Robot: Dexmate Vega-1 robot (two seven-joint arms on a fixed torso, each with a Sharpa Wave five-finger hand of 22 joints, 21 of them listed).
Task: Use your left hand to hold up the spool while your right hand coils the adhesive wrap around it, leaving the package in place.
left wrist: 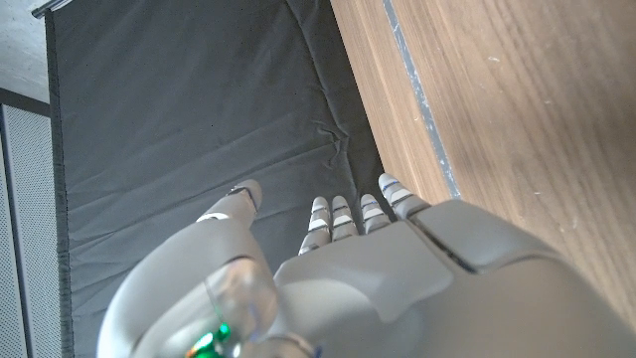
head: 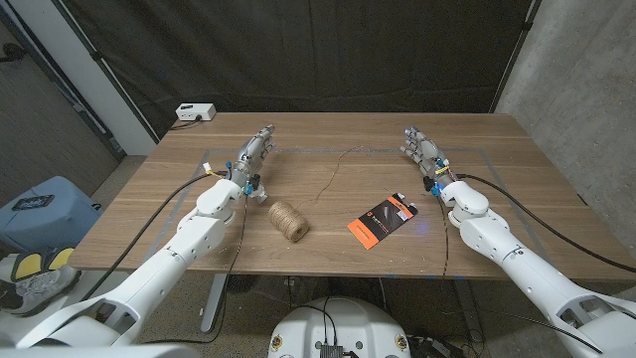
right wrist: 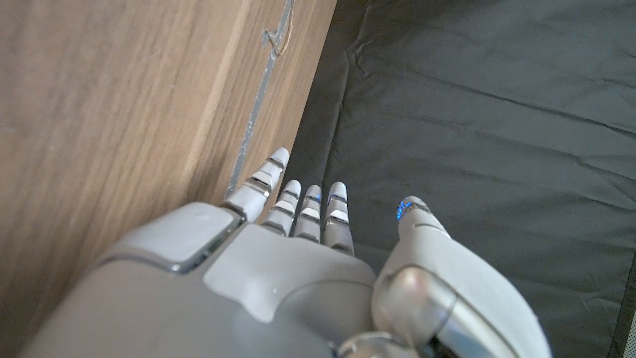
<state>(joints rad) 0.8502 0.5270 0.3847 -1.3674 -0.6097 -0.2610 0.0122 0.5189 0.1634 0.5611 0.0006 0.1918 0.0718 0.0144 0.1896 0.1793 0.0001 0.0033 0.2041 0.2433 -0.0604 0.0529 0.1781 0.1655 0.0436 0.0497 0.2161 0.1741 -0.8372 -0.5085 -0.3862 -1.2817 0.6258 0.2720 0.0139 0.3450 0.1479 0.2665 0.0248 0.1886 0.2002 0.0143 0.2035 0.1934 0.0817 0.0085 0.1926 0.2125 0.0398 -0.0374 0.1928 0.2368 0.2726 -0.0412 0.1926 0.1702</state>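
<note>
Print on the orange-and-black package [head: 382,219] at the table's near middle is too small to read, and its contents cannot be told. A thin strand [head: 335,171] trailing across the middle of the table is too fine to identify. On the spool [head: 288,220], left of the package, single windings blur together. A white box [head: 195,112] at the far left corner shows no legible detail. In both wrist views the picture's edge cuts off the left hand [left wrist: 397,278] and the right hand [right wrist: 268,278] at the wrist, with each palm side in view.
</note>
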